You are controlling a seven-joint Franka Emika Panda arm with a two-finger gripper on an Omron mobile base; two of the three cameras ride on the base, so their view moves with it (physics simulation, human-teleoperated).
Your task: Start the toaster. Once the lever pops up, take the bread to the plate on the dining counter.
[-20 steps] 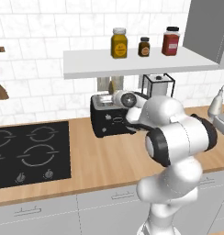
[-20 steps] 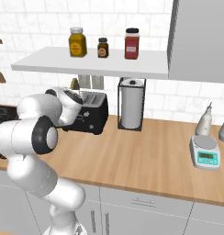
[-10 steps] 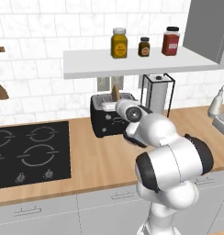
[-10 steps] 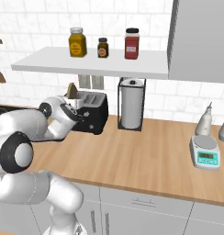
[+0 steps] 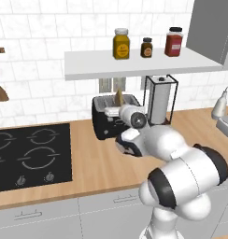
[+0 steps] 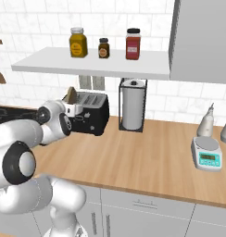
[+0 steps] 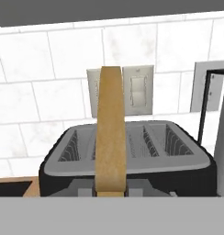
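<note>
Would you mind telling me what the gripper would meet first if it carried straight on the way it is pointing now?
Most likely the toaster, which stands dead ahead in the hand view, beyond the bread held in the gripper. The tiled wall lies behind. How near the toaster is, I can't judge.

A white tiled wall [image 5: 36, 56] backs a light wood worktop [image 5: 92, 163], and a white shelf [image 5: 134, 63] hangs on it carrying three jars [image 5: 121, 43]. Below the shelf sit wall sockets [image 7: 132, 92] and a paper-towel stand [image 6: 132, 110]; left of the shelf's span a black hob [image 5: 27, 156] is set into the worktop and wooden utensils [image 5: 0, 88] hang on the wall. To the shelf's right rises a grey cabinet [image 6: 203, 41], under it a small scale [image 6: 207, 159] beside pale bottles [image 6: 206, 124], and grey drawer fronts [image 6: 147, 208] run beneath the worktop.
</note>
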